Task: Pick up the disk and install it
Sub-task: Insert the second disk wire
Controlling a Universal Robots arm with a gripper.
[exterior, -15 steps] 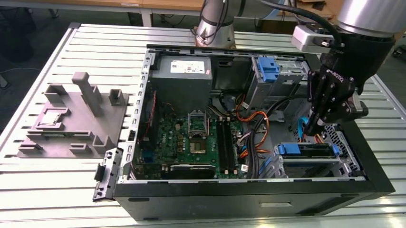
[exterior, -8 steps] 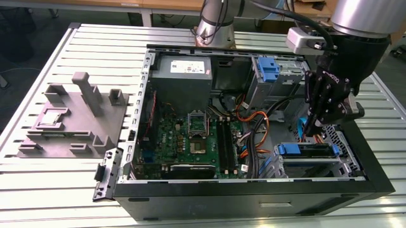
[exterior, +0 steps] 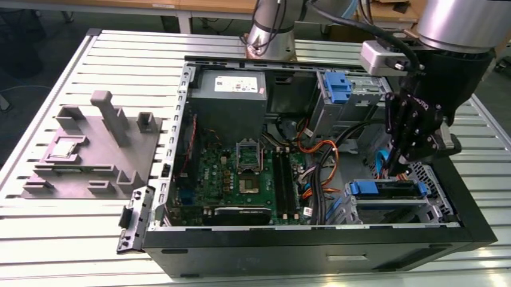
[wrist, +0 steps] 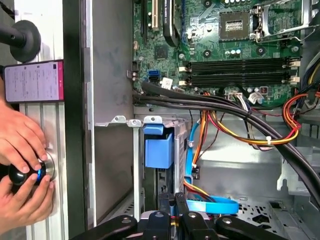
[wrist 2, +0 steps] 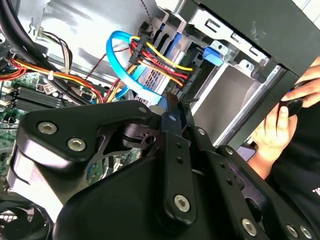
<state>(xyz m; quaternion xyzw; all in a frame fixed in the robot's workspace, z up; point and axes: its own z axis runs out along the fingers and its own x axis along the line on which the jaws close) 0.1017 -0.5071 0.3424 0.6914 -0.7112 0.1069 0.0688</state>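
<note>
The disk (exterior: 385, 190) sits in the drive cage at the front corner of the open computer case, on the exterior view's right; its blue carrier frame faces up. Both wrist views show it slotted in the cage: the blue frame (wrist: 159, 148) and its grey body (wrist 2: 156, 75), with red, yellow and orange wires and a blue cable plugged into its end. My gripper (exterior: 398, 170) hangs just above that cabled end. Its black fingers (wrist 2: 172, 125) stand close together with the blue cable between them, and the gripper (wrist: 173, 200) is shut on it.
The case (exterior: 319, 257) lies open on a slatted metal table (exterior: 96, 233), motherboard (exterior: 239, 173) up. A second blue bracket (exterior: 338, 86) stands at the case's back. A grey fixture (exterior: 88, 149) sits outside. A person's hands (wrist: 22, 170) hold a black knob beside the case wall; a phone (wrist: 35, 80) lies there.
</note>
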